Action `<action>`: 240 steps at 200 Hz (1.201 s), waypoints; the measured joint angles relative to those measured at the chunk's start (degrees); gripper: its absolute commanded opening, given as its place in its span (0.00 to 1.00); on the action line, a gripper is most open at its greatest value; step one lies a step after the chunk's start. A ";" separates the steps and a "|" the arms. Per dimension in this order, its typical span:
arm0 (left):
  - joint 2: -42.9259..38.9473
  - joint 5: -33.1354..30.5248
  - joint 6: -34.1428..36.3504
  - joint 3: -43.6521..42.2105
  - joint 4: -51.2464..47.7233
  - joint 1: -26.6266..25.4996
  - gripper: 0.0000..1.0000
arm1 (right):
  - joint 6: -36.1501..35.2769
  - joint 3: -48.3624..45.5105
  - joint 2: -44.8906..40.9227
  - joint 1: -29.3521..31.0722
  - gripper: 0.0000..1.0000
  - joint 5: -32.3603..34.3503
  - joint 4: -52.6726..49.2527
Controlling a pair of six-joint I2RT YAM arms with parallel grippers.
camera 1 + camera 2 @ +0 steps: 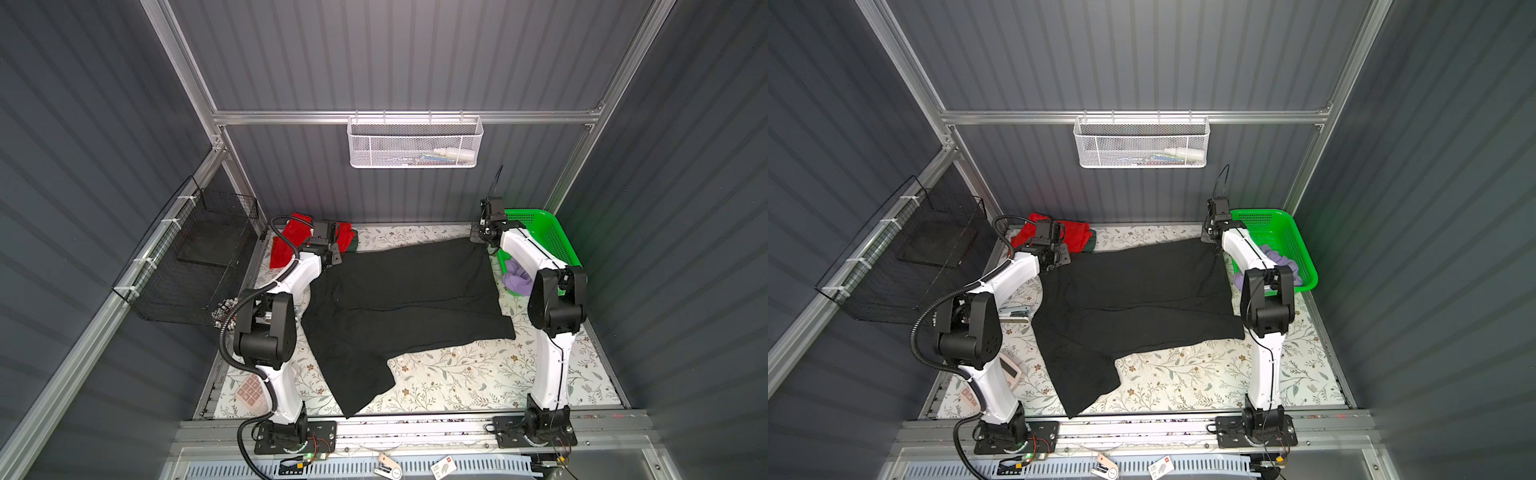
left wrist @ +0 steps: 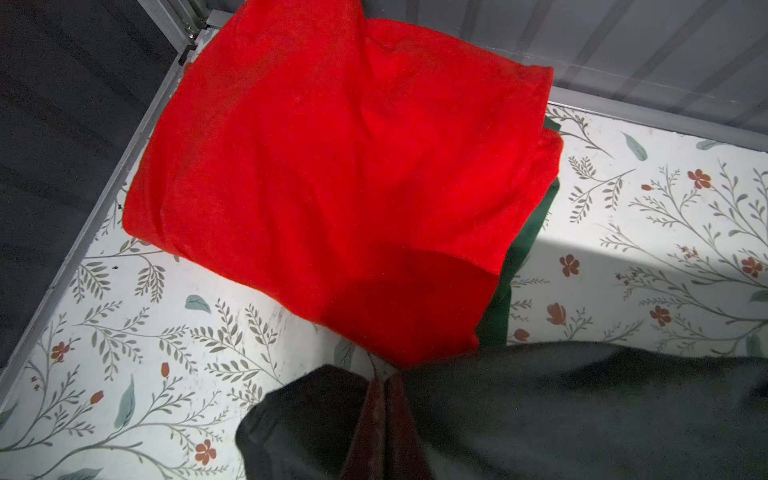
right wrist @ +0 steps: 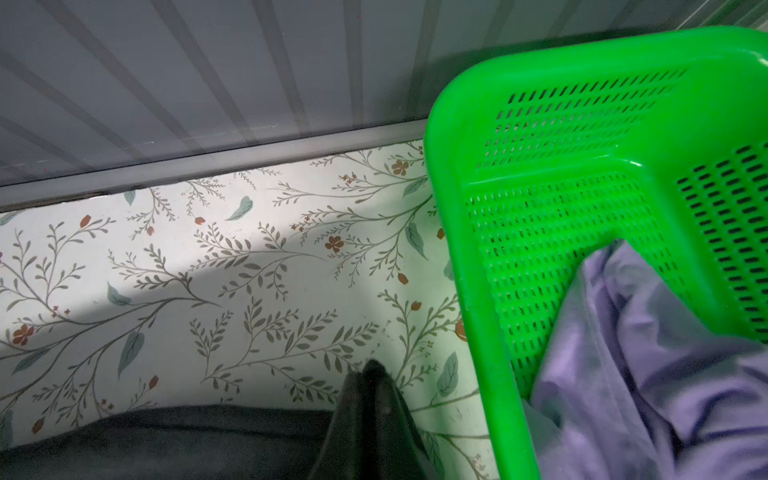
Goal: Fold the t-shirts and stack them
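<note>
A large black t-shirt (image 1: 395,307) (image 1: 1133,299) lies spread across the middle of the floral table, with one part trailing toward the front edge. My left gripper (image 2: 384,378) is shut on its far left corner (image 2: 582,415), with cloth bunched on both sides of the fingers. My right gripper (image 3: 372,370) is shut on the far right corner, and the shirt's edge (image 3: 166,449) runs off beside it. A folded red t-shirt (image 1: 286,245) (image 2: 332,166) rests on a dark green t-shirt (image 2: 536,232) at the back left. A lavender t-shirt (image 1: 517,276) (image 3: 644,374) lies crumpled in the green basket (image 3: 540,83).
The green basket (image 1: 552,237) stands at the back right, close to my right arm. A black wire basket (image 1: 195,266) hangs on the left wall and a white mesh basket (image 1: 413,143) on the back rail. A keypad (image 1: 249,388) lies by my left arm's base.
</note>
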 measured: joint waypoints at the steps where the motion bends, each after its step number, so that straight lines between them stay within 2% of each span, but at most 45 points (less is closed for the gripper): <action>1: -0.02 -0.02 0.02 -0.02 0.02 0.00 0.00 | 0.00 -0.04 -0.11 0.00 0.00 0.00 0.00; 41: -2.89 -0.81 0.04 -1.20 0.48 0.00 0.00 | 0.04 -3.85 -9.64 0.04 0.00 0.26 1.92; 62: -3.32 -0.98 0.04 -1.20 1.07 0.00 0.00 | 0.13 -4.81 -11.93 0.04 0.00 0.98 3.65; 160: -1.29 0.63 -0.04 -1.29 1.25 0.00 0.00 | 0.61 -4.74 -1.44 0.02 0.00 1.16 3.21; 203: -1.40 0.24 -1.07 -6.71 3.21 0.00 0.00 | 0.81 -5.70 -1.14 -0.22 0.00 2.49 4.00; 240: -2.29 -0.37 -2.47 -12.76 4.72 0.00 0.00 | 1.51 -11.63 -3.34 -0.57 0.00 3.45 6.05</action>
